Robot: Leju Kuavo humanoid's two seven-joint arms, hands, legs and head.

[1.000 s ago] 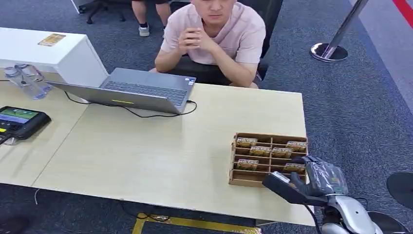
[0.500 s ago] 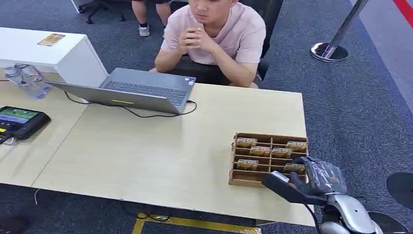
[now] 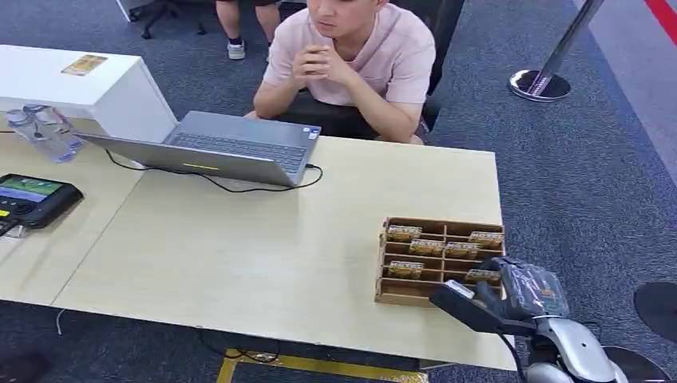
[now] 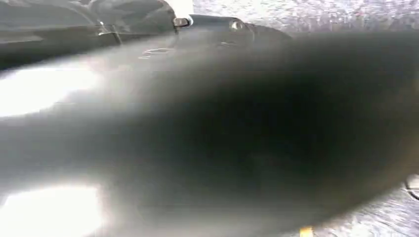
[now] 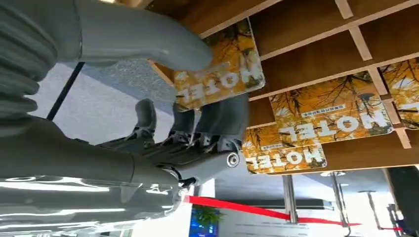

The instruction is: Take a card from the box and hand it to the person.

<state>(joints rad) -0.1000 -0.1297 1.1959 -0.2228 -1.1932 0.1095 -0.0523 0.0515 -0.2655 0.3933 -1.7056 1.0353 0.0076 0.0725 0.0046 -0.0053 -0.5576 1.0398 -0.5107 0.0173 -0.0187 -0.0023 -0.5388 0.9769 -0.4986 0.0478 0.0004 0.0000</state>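
A brown wooden box [image 3: 441, 226] with slotted compartments stands near the table's front right corner and holds several orange cards [image 3: 405, 233]. My right hand [image 3: 511, 295] is at the box's near right corner. In the right wrist view its thumb [image 5: 148, 44] and fingers [image 5: 217, 123] pinch one orange card [image 5: 225, 79] that still sits at a compartment of the box [image 5: 316, 29]. More cards [image 5: 336, 116] lie beside it. The person [image 3: 359, 56] sits behind the table's far edge with hands clasped. My left hand [image 4: 148, 15] is a dark blur in the left wrist view.
An open laptop [image 3: 231, 148] with a black cable lies on the light wooden table [image 3: 239, 239] in front of the person. Plastic bottles [image 3: 44, 132] and a dark screen device [image 3: 32, 198] are at the far left. A stanchion base [image 3: 543, 84] stands on the carpet at the back right.
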